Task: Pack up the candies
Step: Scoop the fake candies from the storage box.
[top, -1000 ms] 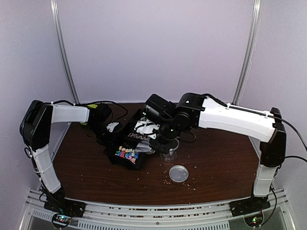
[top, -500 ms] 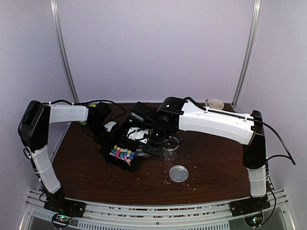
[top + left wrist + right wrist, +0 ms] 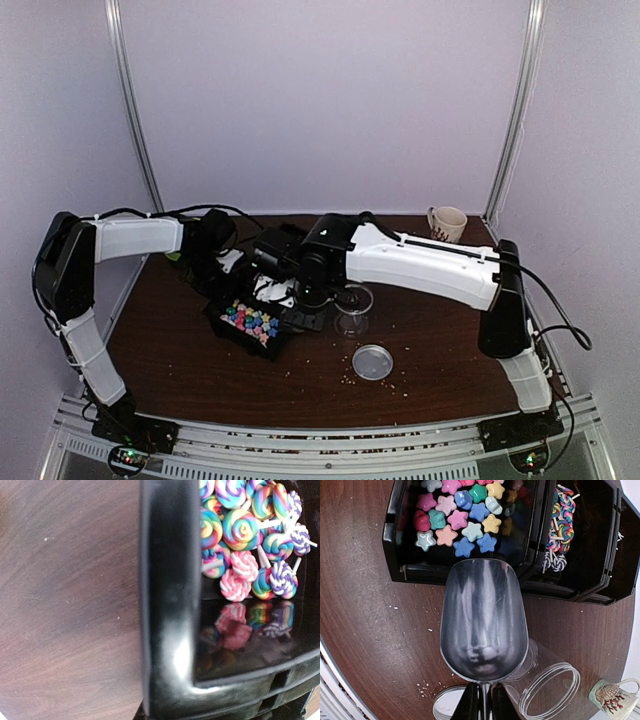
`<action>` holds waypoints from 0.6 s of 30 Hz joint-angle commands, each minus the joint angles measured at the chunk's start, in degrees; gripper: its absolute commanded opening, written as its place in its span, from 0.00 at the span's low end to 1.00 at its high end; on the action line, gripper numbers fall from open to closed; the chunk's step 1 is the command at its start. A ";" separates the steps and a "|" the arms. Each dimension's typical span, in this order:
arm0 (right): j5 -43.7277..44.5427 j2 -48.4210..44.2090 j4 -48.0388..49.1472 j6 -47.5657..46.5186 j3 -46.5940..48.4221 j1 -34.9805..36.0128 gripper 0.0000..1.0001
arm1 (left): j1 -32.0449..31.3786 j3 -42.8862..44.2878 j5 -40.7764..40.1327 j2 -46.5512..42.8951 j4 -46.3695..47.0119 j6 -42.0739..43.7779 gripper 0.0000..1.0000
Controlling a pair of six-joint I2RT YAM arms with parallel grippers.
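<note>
The candies (image 3: 460, 517) are small pastel stars piled in one compartment of a black tray (image 3: 395, 530). Swirled lollipop candies (image 3: 559, 527) fill the compartment beside it and also show in the left wrist view (image 3: 250, 545). My right gripper (image 3: 484, 702) is shut on the handle of an empty metal scoop (image 3: 484, 615), whose mouth is at the star compartment's near wall. My left gripper (image 3: 222, 272) is at the tray's far left corner, with the tray rim (image 3: 165, 605) running through its jaws; its fingers are hidden.
A clear open jar (image 3: 550, 685) stands upright just right of the scoop, with its round lid (image 3: 372, 361) on the table in front. A mug (image 3: 447, 222) stands at the back right. Pale crumbs dot the brown table (image 3: 450, 340).
My right arm has swung left, bringing the scoop over to the tray's star compartment and uncovering the mug. The tray has shifted slightly left with my left gripper.
</note>
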 commanded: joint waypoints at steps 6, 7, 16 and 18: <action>3.45 4.53 -3.20 -2.54 4.41 1.20 0.00 | -1.73 3.75 -0.38 -5.27 4.69 1.44 0.00; 3.60 4.79 -3.04 -2.75 4.54 1.37 0.00 | -1.80 3.69 -0.29 -5.55 4.88 1.45 0.00; 3.84 9.93 0.04 -5.72 9.27 3.25 0.00 | -3.69 3.75 -1.44 -7.00 5.53 3.05 0.00; 4.03 11.44 1.20 -6.03 10.11 3.69 0.00 | -4.27 3.62 -2.39 -7.39 5.56 3.04 0.00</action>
